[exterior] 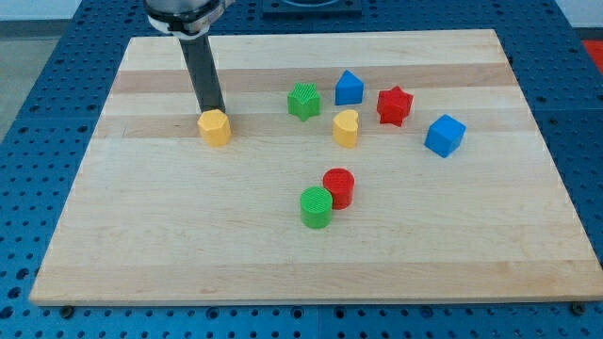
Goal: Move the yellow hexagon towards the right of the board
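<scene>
Nearest: green plastic cylinder (317, 207) touching red plastic cylinder (338, 187). Yellow plastic hexagon (215, 128) is sitting left of centre on the wooden bench (141, 245); my tip (214, 110) is touching it at 12 o'clock. No jaws here, just a rod. Should be shifting to its 9 o'clock, then pushing toward 3. Yellow heart-like block (346, 129) and green star (303, 101) are crowding that lane; room between the rows.

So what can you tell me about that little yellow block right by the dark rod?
The yellow hexagon is a small six-sided block in plain matte yellow, looking like plastic, with a flat top. It stands upright on the pale wooden board, in the view's left half and toward the top. My tip meets its far upper edge, seemingly touching. No other block touches it; the green star is nearest, well off to the view's right.
</scene>
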Action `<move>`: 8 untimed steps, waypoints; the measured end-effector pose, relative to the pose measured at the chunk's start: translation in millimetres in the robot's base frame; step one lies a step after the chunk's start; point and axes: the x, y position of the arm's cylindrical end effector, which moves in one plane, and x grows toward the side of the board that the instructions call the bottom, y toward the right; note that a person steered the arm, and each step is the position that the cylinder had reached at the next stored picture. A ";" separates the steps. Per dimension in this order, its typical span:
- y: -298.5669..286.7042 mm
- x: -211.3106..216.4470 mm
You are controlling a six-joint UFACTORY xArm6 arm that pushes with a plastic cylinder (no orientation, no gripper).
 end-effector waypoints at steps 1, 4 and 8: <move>-12.0 17.1; -51.1 61.3; -51.1 69.1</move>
